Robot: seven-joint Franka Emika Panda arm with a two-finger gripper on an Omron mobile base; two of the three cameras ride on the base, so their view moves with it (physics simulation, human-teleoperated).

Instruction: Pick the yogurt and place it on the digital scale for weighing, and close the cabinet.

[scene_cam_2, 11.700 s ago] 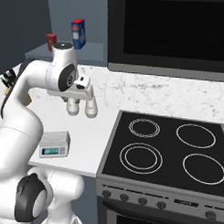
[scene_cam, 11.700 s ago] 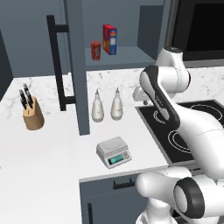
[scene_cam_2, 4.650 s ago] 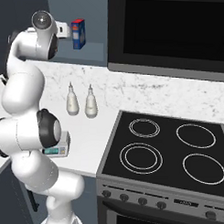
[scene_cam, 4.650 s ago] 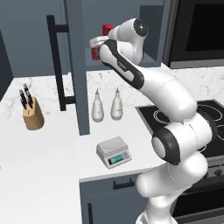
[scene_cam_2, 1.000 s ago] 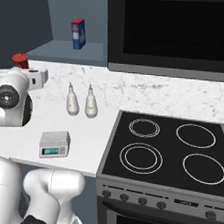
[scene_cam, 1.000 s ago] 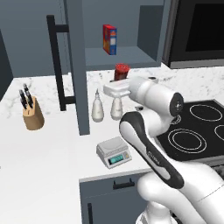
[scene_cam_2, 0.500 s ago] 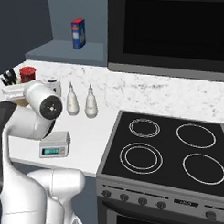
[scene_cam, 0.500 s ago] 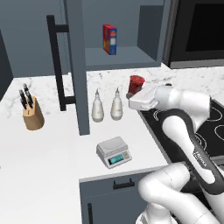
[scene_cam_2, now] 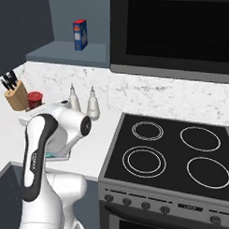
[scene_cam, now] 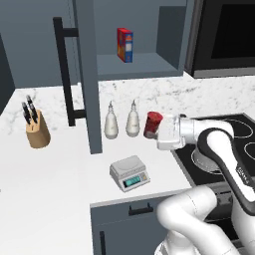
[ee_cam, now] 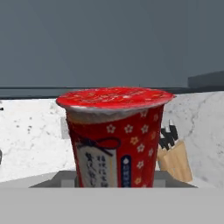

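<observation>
Now | yogurt (scene_cam: pixel 153 124): small red cup, white flower print, dark label, upright, clamped in gripper (scene_cam: pixel 158 132) jaws, held above counter (scene_cam: pixel 60 189) right of two white bottles (scene_cam: pixel 122 119) | digital scale (scene_cam: pixel 129 172): near counter front edge, top bare, left and below cup | cabinet (scene_cam: pixel 84 74): door open

Yogurt (scene_cam: pixel 153 124): small red cup, white flower print, dark label, red lid. Upright, held off the table, just right of 2 pale bottles, above and right of the scale.

Digital scale (scene_cam: pixel 130 172): low grey-white square, teal display on front, top plate bare, near the table's front edge.

Cabinet (scene_cam: pixel 85 74): dark grey-blue, door swung open, black vertical bar handle.
</observation>
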